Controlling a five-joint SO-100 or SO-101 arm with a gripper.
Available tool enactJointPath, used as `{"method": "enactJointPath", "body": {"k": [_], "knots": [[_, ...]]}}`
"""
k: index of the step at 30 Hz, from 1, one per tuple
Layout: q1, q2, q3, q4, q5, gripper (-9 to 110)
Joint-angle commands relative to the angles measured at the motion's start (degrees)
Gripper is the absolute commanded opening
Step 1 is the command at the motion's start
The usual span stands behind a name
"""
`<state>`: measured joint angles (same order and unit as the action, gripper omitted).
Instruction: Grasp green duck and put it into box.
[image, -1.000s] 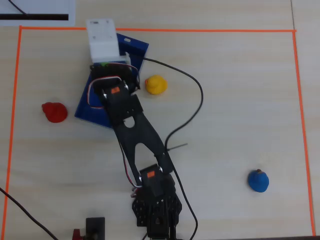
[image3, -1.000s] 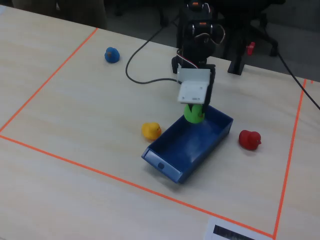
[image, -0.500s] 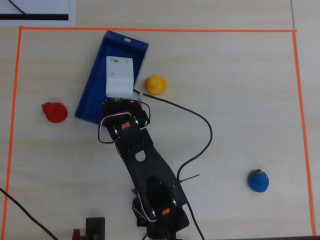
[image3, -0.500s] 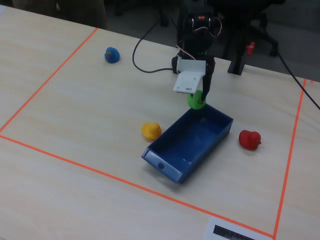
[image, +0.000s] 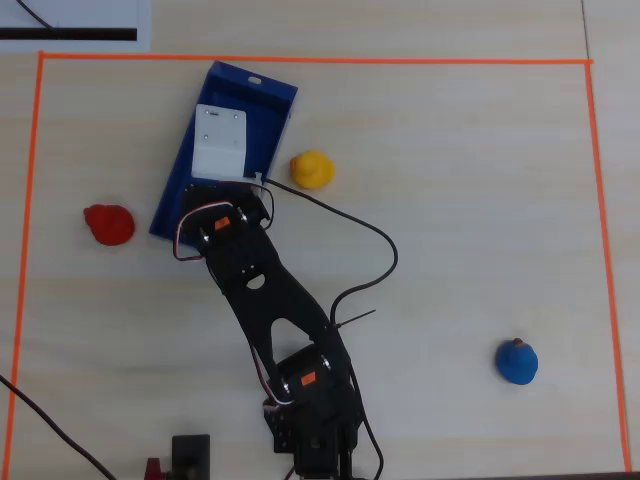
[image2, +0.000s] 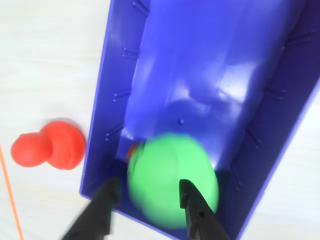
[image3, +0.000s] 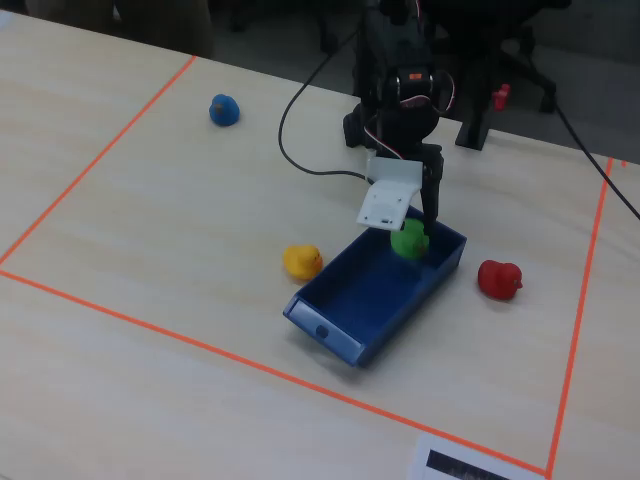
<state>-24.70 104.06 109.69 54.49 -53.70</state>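
The black 2-finger gripper (image2: 150, 192) is releasing the small bright green toy duck (image2: 172, 180) in the near end of the long dark blue plastic box (image2: 102, 125). The pale wooden table (image3: 150, 200), edged with orange tape (image3: 95, 165), is carrying red (image3: 499, 279), yellow (image3: 302, 261) and blue (image3: 224, 109) ducks outside the box.

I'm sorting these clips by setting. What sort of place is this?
Probably an office or lab tabletop test area: orange tape outlines a work zone on the pale wooden table, and wheeled chair bases stand behind it in the fixed view.

Black arm (image: 270, 300), orange labels, seemingly white camera housing (image: 219, 143).
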Motion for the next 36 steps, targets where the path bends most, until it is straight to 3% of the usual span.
{"method": "enactJointPath", "body": {"k": [1, 3, 9, 23, 29, 36], "knots": [[-0.8, 0.7, -3.2, -1.2, 1.1, 21], [-0.2, 1.9, -3.5, -1.1, 2.1, 21], [2.5, 13.9, -2.6, 7.4, -0.2, 0], [24.9, 71.8, 31.2, 1.1, -18.2, 0], [26.5, 85.1, 44.4, 5.8, -20.1, 0], [30.4, 85.6, 59.5, 2.0, -21.1, 0]]}}
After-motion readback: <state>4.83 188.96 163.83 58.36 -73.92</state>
